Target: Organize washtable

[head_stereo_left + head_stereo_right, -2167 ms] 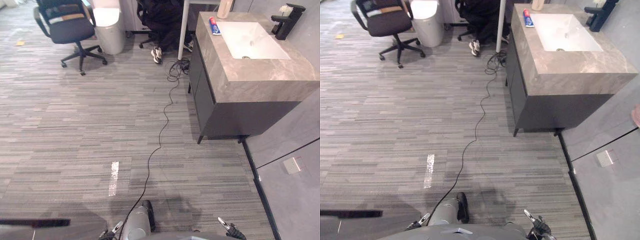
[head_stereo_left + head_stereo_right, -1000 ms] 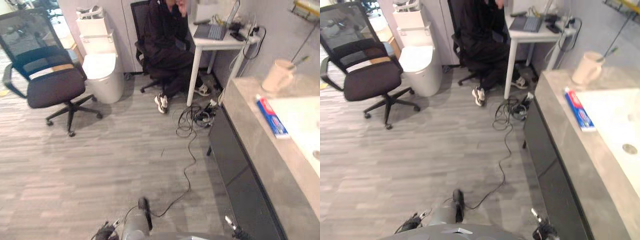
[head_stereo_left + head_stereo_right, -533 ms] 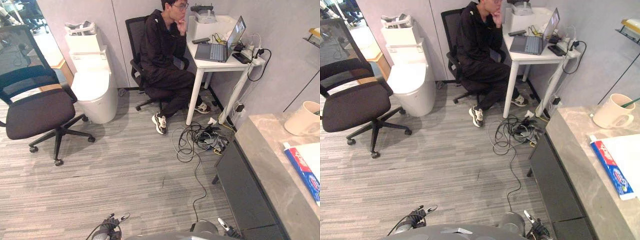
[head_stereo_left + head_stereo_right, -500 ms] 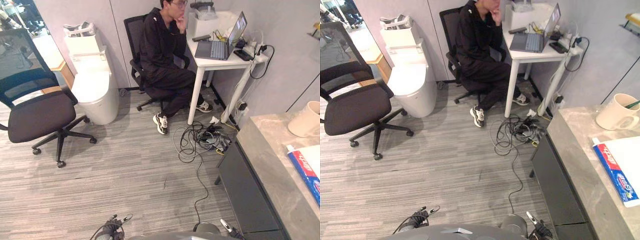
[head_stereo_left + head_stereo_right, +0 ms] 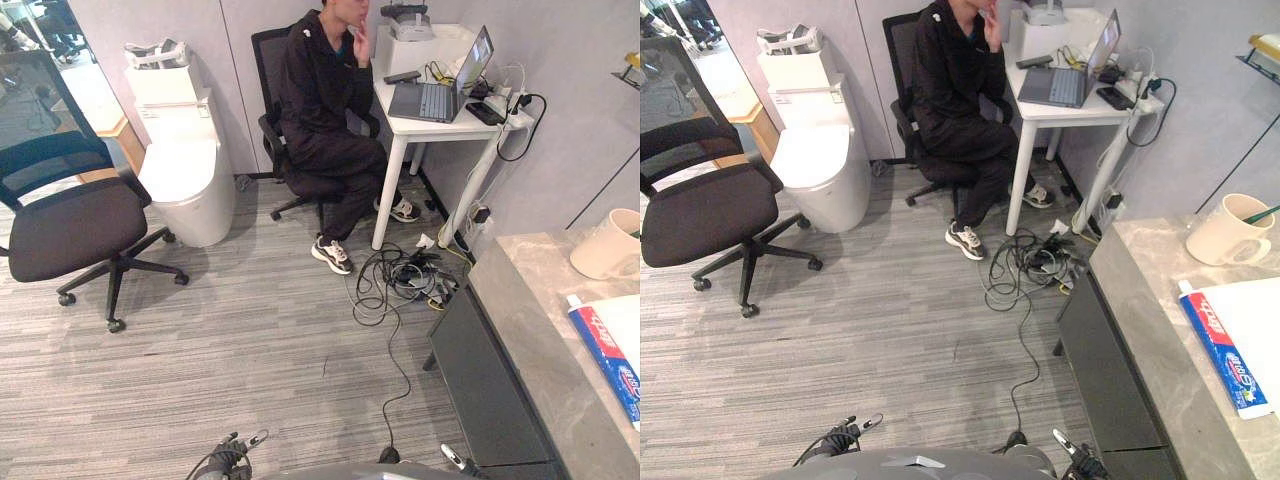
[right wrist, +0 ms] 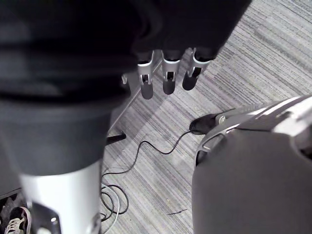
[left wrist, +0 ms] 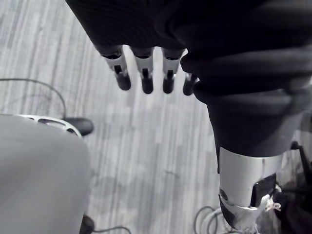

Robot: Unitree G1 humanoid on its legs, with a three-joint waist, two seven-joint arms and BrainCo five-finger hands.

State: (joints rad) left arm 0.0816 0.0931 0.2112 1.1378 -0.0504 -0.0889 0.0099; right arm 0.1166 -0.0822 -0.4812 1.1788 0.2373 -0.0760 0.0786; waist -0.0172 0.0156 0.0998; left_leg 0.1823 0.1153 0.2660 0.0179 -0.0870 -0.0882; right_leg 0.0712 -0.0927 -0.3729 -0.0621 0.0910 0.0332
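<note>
The washtable (image 5: 530,330) stands at the right, a grey marble top over a dark cabinet. On the top lies a red, white and blue toothpaste tube (image 5: 1221,346), by the edge of the white sink basin (image 5: 1258,315). Behind the tube stands a cream mug (image 5: 1224,231) with a green stick in it. My left hand (image 7: 144,74) hangs over the floor, fingers straight and holding nothing. My right hand (image 6: 165,73) hangs likewise, open and empty, low beside the cabinet front. Both hands are well short of the tabletop.
A person (image 5: 325,110) sits on a black chair at a white desk (image 5: 450,95) with a laptop. A tangle of cables (image 5: 400,280) lies on the floor by the cabinet's far end. A white toilet (image 5: 180,160) and a black office chair (image 5: 70,220) stand at the left.
The whole picture has shifted: the camera has moved up to the washtable's far end and lifted from the floor. The seated person has moved a foot forward. Both hands hang as before.
</note>
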